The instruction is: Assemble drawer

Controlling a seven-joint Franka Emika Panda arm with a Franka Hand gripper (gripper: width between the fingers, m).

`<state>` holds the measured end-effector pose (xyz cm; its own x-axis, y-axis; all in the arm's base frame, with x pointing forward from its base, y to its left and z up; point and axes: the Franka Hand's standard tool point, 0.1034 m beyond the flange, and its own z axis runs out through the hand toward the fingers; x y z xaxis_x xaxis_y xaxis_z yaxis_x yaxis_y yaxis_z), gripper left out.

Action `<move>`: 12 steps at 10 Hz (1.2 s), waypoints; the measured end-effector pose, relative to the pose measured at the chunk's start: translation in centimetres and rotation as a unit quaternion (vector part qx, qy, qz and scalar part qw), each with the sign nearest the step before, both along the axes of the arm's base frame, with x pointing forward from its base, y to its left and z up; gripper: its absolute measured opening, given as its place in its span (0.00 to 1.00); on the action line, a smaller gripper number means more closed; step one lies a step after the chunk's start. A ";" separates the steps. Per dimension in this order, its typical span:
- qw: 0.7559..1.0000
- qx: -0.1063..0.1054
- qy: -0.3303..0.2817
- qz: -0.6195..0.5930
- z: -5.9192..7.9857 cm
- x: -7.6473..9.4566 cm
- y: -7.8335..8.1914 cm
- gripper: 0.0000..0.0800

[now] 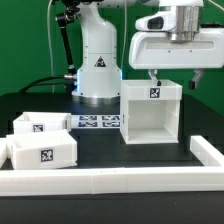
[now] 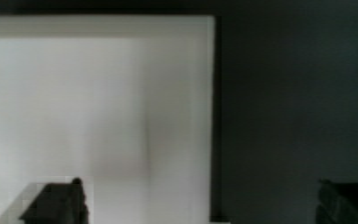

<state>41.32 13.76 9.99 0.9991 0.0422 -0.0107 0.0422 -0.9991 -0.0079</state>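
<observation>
The white boxy drawer housing stands upright on the black table, its open side toward the exterior camera, a tag on its top front edge. Two shallow white trays lie at the exterior view's left: one in front with a tag facing the camera, one behind it. My gripper hangs just above the housing's top at its right part. Its jaws are open. In the wrist view the housing's white surface fills the picture beside the black table, and both dark fingertips show wide apart with the housing's edge between them.
The marker board lies flat on the table by the robot base. A long low white rail runs along the table's front and up the exterior view's right side.
</observation>
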 end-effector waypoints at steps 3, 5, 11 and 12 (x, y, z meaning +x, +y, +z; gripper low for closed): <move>1.000 0.000 0.007 0.001 -0.5 0.0 0.0 0.80; 1.000 0.000 0.007 0.002 -0.5 -0.1 0.0 0.57; 1.000 0.000 0.008 0.002 -0.6 -0.1 0.0 0.05; 1.000 0.000 0.008 0.002 -0.6 -0.1 0.0 0.05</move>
<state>41.24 13.77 9.44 0.9986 0.0457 -0.0257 0.0455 -0.9989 -0.0079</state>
